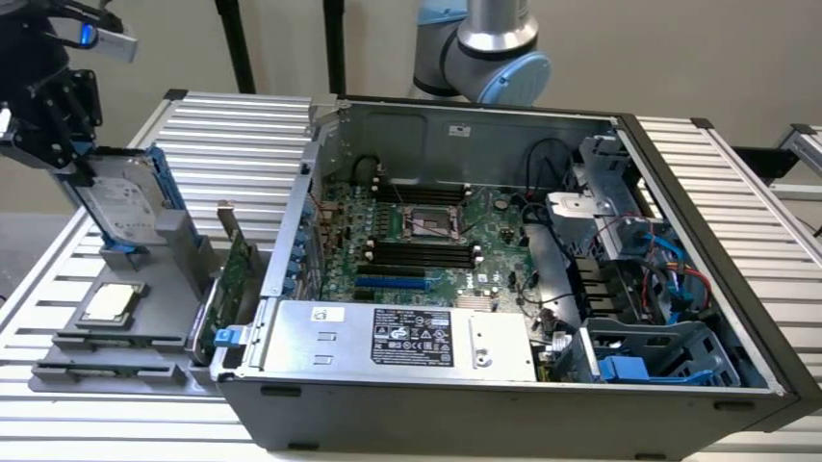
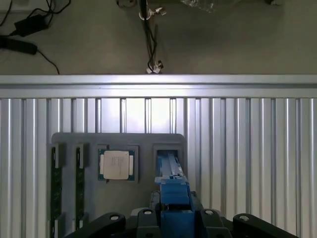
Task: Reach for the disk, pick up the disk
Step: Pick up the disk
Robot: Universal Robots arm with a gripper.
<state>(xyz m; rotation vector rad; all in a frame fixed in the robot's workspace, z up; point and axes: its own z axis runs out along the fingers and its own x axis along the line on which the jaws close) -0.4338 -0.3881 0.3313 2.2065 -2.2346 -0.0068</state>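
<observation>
Where the exterior view's upper left was examined, the black pincer was found closed on the upper end of the disk. The disk stood on edge, blue rails along its sides and label facing the exterior camera. Its lower end was at the slot of the grey holder; whether it had cleared that slot could not be established. In the wrist view, the disk's blue rail sat between the pincer's fingers, above the holder.

Below the disk, a square CPU chip lay flat in its recess. Right of the holder, a green circuit card stood on edge beside the open computer case. The case occupied the centre and right of the ribbed worktop, with the arm behind it.
</observation>
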